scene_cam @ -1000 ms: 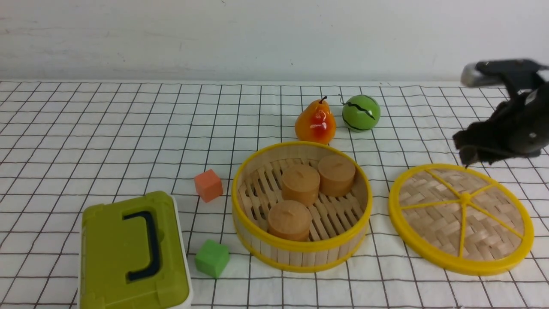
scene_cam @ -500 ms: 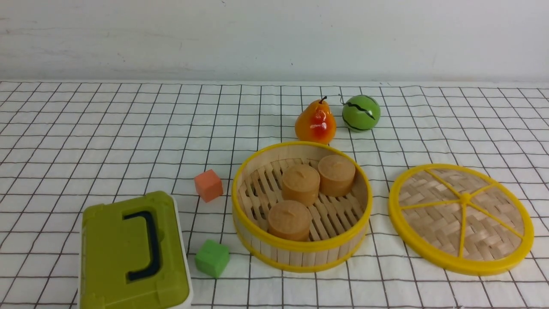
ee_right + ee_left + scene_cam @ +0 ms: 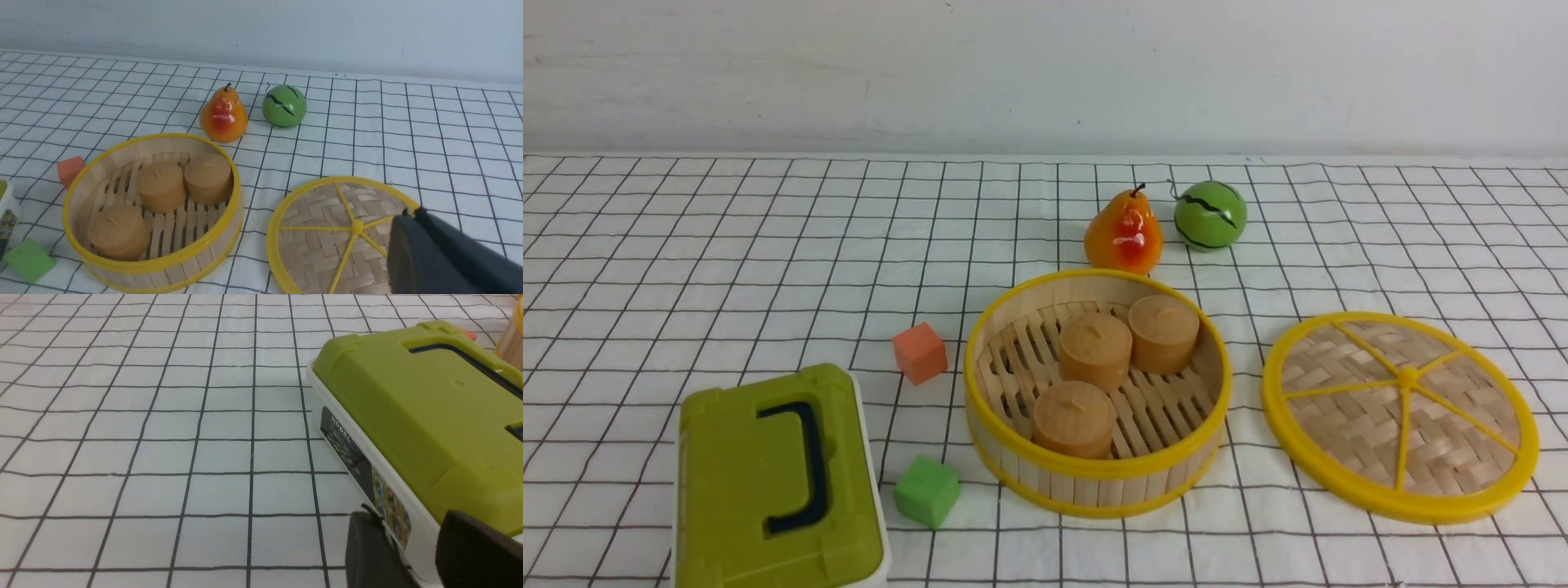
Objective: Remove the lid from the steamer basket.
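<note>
Lid [image 3: 1401, 415] lies flat on the checked cloth [image 3: 768, 245], right of the steamer basket [image 3: 1094, 490] and apart from it; removal appears complete. Your left gripper [image 3: 412, 539] is spread beside the olive-green box [image 3: 408, 400]. The right gripper [image 3: 433, 253] is closed. Hold both clear of the lid.

Olive-green box [image 3: 768, 482] — near end cut off, label [image 3: 369, 473] blurred.

We read a single word, "MODEL", in pale capitals on a dark label [image 3: 340, 435] on the white side of the olive-green box [image 3: 408, 400], just beyond the left claw [image 3: 412, 543]. The finer print beneath it and the colourful sticker [image 3: 388, 498] nearer the claw are illegible.
</note>
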`<state>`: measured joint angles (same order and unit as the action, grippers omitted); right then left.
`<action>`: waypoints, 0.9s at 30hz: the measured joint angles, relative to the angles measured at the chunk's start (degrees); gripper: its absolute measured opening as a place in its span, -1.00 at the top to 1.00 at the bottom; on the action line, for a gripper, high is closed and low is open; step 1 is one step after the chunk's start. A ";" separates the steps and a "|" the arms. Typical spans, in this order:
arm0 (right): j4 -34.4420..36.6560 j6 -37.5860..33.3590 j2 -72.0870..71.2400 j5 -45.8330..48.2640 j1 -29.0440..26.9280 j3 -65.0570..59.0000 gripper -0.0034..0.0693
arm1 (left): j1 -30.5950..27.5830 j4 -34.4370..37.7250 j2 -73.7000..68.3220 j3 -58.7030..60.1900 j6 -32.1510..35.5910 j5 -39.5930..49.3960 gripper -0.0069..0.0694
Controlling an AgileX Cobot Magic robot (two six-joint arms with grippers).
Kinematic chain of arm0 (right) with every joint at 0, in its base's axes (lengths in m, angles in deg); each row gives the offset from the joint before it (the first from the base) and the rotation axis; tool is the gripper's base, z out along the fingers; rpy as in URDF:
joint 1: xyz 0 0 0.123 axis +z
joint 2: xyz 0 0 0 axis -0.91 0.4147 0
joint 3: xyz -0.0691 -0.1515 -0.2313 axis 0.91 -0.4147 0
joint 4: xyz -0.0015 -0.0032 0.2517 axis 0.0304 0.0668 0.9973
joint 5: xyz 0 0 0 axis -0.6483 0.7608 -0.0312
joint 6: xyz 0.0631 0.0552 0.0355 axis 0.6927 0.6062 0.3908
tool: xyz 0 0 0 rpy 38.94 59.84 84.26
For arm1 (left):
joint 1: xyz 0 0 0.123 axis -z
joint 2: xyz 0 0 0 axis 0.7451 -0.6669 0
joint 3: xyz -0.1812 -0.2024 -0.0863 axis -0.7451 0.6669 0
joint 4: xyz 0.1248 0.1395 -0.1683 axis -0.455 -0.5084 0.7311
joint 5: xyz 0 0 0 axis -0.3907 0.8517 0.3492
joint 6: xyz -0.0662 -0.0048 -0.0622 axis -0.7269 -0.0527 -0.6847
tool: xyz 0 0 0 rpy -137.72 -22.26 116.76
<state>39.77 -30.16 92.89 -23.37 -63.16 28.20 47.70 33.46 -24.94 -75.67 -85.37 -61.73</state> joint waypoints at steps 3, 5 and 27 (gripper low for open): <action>0.00 0.05 -0.92 1.25 0.00 0.00 0.96 | 0.00 0.00 0.00 0.00 0.00 0.00 0.19; 0.00 0.05 -1.03 1.58 0.00 0.00 0.96 | 0.00 0.00 0.00 0.00 0.00 0.00 0.19; -10.75 7.74 -26.29 -33.21 -0.71 -44.17 0.95 | 0.00 0.00 0.00 0.00 0.00 0.00 0.19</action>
<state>29.02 -22.42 66.60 -56.58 -63.87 -15.97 47.70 33.46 -24.94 -75.67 -85.37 -61.73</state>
